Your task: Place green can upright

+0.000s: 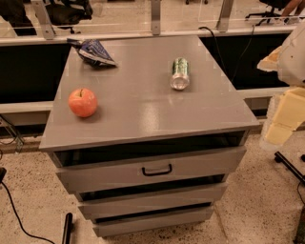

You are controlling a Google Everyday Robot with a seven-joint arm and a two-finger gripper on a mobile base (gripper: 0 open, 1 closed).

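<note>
One green can (180, 73) on its side, silver end forward; gripper (285, 116) far right, openness unclear.

place: office-like lab | cues: drawer cabinet (152, 169), office chair (69, 10), glass partition (124, 16) | gripper (286, 114): right edge

Green can (180, 73): small, cylindrical, green body with pale markings, silver ends. It lies on its side, not upright. It is on the cabinet top, right of centre and toward the back. Its long axis runs roughly front to back, and one silver end faces the camera. Gripper (283, 116): at the right edge of the view, beside the cabinet, well apart from the can.
</note>
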